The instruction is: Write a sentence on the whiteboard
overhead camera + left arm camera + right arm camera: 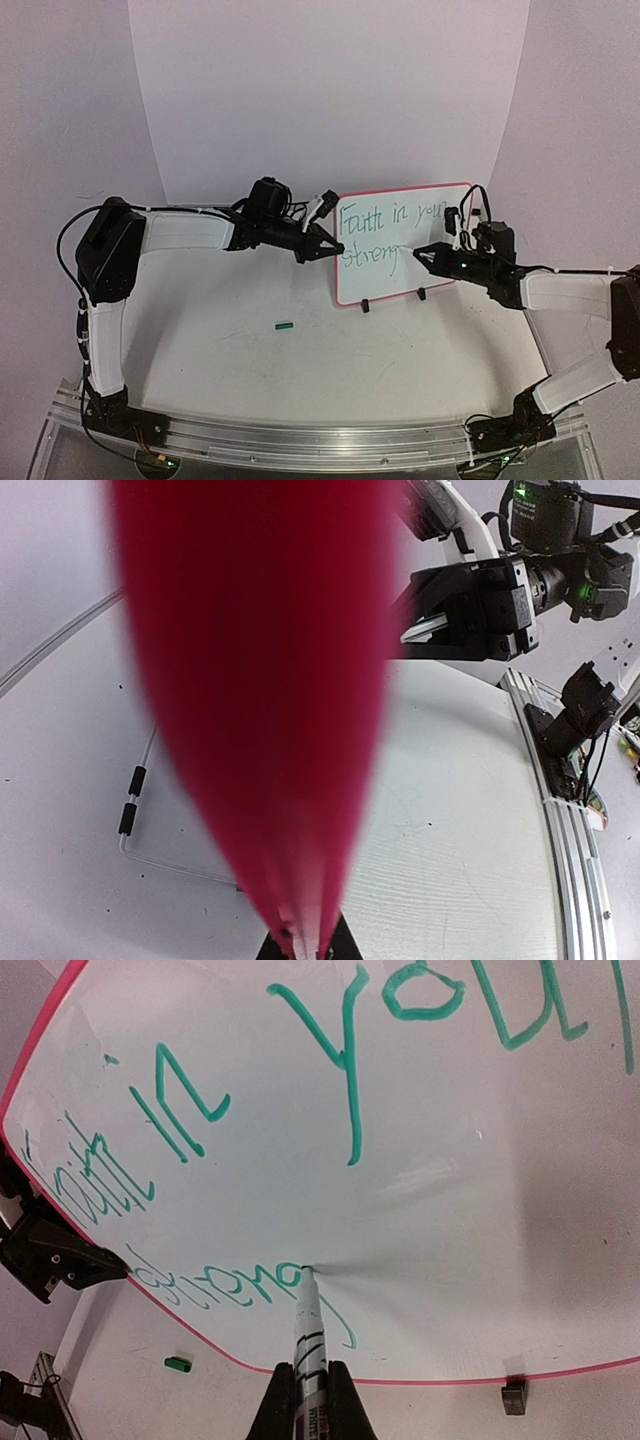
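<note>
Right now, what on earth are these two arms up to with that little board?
They are writing in green. The left gripper is shut on the left edge of the whiteboard, steadying it upright. The right gripper holds a marker with its tip on the board, at the second line of the sentence, below "Faith in your".

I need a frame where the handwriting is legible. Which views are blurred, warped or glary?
Left wrist: the rim of the whiteboard is an out-of-focus red smear; no text shows. Right wrist: the lettering is sharp but bowed by the wide lens, with faint glare mid-board and the marker overlapping the lower line. Top external: also bowed by the wide lens, and the lettering is small, pale and soft.
</note>
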You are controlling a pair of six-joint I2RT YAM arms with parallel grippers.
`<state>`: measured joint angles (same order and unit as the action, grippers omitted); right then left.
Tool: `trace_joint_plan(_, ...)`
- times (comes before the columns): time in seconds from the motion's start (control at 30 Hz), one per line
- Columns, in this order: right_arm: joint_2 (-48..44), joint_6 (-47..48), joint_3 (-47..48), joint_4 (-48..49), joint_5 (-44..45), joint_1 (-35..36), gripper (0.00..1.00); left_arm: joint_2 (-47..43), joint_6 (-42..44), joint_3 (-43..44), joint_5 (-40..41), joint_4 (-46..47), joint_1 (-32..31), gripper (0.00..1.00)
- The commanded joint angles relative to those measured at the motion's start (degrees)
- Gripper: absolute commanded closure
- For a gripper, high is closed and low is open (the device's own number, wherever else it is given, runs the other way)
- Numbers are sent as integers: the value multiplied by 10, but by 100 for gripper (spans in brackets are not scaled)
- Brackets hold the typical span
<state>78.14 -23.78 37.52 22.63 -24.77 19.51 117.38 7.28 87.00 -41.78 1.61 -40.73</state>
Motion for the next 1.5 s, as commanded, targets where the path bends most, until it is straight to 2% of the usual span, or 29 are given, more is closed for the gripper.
trace_joint_plan(0.0, 5, 1, 18, 9, 33, -4, 100, 25, 5, -14, -5, -148, -24, 100)
trace_joint_plan(0.3, -45, -9, -10, 8, 101, -4, 100, 25, 5, -14, -6, -147, -25, 100)
trace_joint_plan(0.73, -61, 1, -5, 7, 17, -4, 100, 24, 5, -13, -6, -148, -24, 100)
trace_joint_plan(1.47, -12, -3, 9, 9, 45, -4, 100, 24, 6, -14, -5, -148, -26, 100)
